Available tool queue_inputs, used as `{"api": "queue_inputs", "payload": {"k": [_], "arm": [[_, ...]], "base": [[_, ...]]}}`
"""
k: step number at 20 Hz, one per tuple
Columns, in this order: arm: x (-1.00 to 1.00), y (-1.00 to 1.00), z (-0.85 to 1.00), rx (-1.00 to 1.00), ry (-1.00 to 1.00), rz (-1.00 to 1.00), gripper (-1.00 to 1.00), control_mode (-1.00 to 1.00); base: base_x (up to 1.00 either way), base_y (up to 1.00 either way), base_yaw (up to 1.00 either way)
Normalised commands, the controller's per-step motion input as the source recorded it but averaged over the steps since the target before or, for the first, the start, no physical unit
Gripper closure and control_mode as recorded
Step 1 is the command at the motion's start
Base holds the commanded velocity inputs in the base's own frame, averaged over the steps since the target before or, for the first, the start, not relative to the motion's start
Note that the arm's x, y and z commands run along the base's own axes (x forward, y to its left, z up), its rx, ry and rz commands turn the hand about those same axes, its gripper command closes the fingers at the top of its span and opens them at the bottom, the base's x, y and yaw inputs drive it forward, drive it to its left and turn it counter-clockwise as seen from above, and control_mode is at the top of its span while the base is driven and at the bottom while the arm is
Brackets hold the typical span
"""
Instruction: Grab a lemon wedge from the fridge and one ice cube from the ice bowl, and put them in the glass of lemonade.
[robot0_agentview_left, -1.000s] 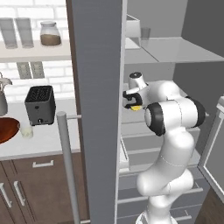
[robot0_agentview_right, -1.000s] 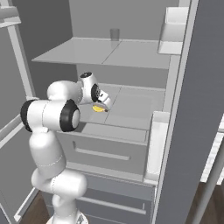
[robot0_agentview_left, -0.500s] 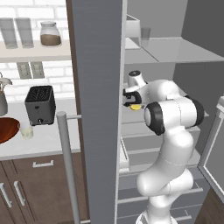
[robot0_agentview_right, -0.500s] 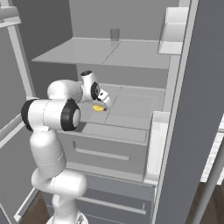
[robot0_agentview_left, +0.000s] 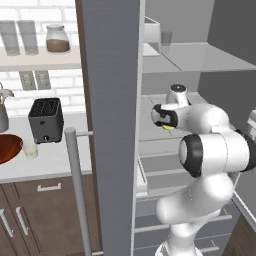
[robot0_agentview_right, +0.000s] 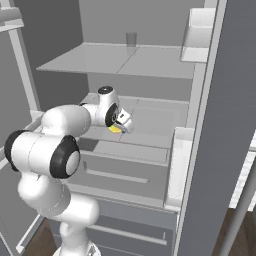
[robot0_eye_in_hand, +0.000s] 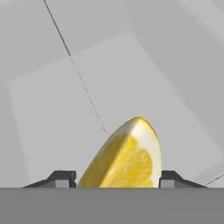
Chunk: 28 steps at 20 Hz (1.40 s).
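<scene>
- The claw (robot0_eye_in_hand: 117, 183) is inside the open fridge (robot0_agentview_right: 150, 65), low over the middle shelf (robot0_agentview_right: 150, 125).
- The lemon wedge (robot0_eye_in_hand: 124, 157) sits right between the two fingertips (robot0_eye_in_hand: 61, 178), one tip on each side of it.
- In the hand view the tips look to be touching the wedge's sides. The claw seems to be pinching the lemon wedge, and the wedge is already moving with it.
- The wedge leans. Its pointed end sticks up and away from the claw, and its cut yellow face shows.
- The wedge's long way runs away from the claw, not across it, so the tips press on its thin sides. That looks like a good way to hold it.
- From the right base view, the yellow wedge (robot0_agentview_right: 116, 129) peeks out just under the claw (robot0_agentview_right: 121, 123), close to the shelf.
- The glass of lemonade (robot0_agentview_left: 30, 149) waits far off to the left on the counter (robot0_agentview_left: 55, 160), beside the ice bowl (robot0_agentview_left: 7, 148) and near the black toaster (robot0_agentview_left: 46, 119).
- Next the claw likely needs to keep pulling back out of the fridge.
</scene>
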Motion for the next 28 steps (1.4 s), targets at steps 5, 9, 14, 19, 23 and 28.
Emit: {"api": "queue_inputs", "payload": {"k": [5, 9, 14, 19, 23, 28], "arm": [[-0.87, -0.22, 0.55, 0.05, -0.07, 0.07, 1.0, -1.0], [-0.78, 0.04, 1.0, -0.05, 0.06, 0.24, 1.0, -1.0], [-1.0, 0.08, 0.96, -0.12, 0.06, 0.33, 1.0, -1.0], [-1.0, 0.05, 0.63, -0.2, 0.06, 0.25, 1.0, -1.0], [-1.0, 0.01, 0.35, -0.17, 0.01, 0.17, 1.0, -1.0], [-0.98, 0.1, -0.02, -0.03, 0.0, 0.14, 1.0, -1.0]], "base": [[0.0, 0.0, 0.0], [0.0, 0.0, 0.0], [0.0, 0.0, 0.0], [0.0, 0.0, 0.0], [0.0, 0.0, 0.0], [0.0, 0.0, 0.0]]}}
